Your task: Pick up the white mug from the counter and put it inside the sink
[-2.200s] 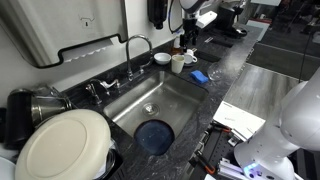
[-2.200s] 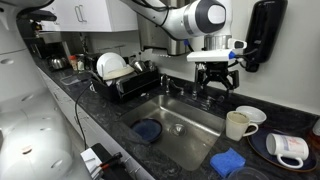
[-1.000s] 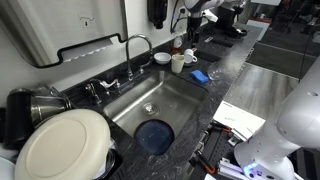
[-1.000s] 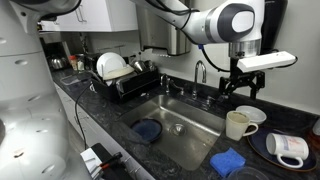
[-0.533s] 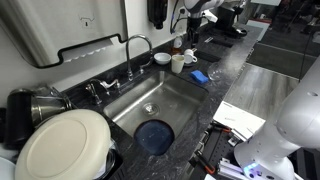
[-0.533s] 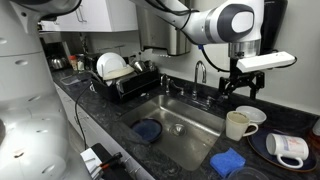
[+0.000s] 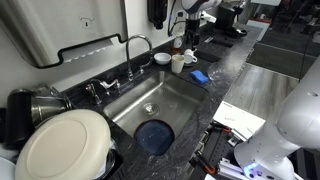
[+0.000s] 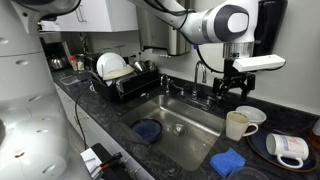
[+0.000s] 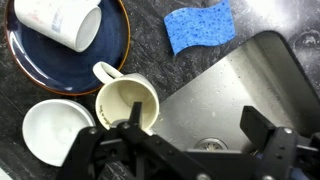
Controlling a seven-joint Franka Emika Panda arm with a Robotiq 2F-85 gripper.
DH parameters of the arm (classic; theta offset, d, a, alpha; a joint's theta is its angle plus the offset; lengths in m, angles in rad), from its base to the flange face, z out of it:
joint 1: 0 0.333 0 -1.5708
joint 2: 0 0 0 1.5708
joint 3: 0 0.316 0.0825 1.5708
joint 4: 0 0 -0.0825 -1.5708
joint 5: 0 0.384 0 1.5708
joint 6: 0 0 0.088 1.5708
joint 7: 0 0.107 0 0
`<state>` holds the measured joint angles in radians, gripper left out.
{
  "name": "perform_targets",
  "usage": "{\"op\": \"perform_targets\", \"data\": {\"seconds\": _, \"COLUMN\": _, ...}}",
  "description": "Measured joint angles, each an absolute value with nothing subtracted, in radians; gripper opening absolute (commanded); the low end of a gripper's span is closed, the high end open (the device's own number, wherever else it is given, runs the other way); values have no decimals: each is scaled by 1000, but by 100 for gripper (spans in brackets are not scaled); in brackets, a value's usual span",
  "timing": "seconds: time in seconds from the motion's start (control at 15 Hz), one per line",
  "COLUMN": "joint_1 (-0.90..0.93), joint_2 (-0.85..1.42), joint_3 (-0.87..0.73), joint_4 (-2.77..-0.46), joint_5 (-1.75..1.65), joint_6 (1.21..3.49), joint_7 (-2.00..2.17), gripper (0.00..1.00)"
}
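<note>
The white mug (image 8: 238, 124) stands upright on the dark counter (image 8: 262, 165) just beside the sink's (image 8: 190, 135) end; it also shows in an exterior view (image 7: 178, 63) and the wrist view (image 9: 127, 105). My gripper (image 8: 233, 88) is open and empty, hanging above the mug and the sink's edge. In the wrist view my gripper (image 9: 198, 125) straddles the sink's corner, with one finger over the mug's rim and the other over the steel basin (image 9: 240, 85).
A small white bowl (image 9: 58, 131) sits by the mug. A blue plate (image 9: 30, 55) holds another mug (image 9: 58, 22) on its side. A blue sponge (image 9: 205, 28) lies on the counter. A blue round item (image 8: 148, 131) lies in the sink. The faucet (image 8: 198, 72) and a dish rack (image 8: 125, 78) stand nearby.
The gripper was already near the mug and shifted slightly sideways and down. The mug has not moved.
</note>
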<state>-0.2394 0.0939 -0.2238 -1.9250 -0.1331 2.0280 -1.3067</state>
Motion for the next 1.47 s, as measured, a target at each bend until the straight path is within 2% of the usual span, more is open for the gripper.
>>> {"op": "perform_targets", "data": {"seconds": 0.33, "joint_1": -250, "joint_2": 113, "joint_3": -229, "joint_4": -1902, "joint_5": -143, "joint_6": 2041, "joint_7": -1417, "gripper": 100}}
{"op": "perform_targets", "data": {"seconds": 1.0, "joint_1": -386, "joint_2": 306, "joint_3": -233, "joint_4": -1738, "joint_5": 78, "joint_6": 2093, "joint_7": -1966, "gripper": 100}}
{"op": "perform_targets", "data": {"seconds": 1.47, "joint_1": -409, "joint_2": 381, "joint_3": -205, "joint_4": -1678, "joint_5": 168, "joint_6": 2107, "joint_7": -2046, "gripper": 100}}
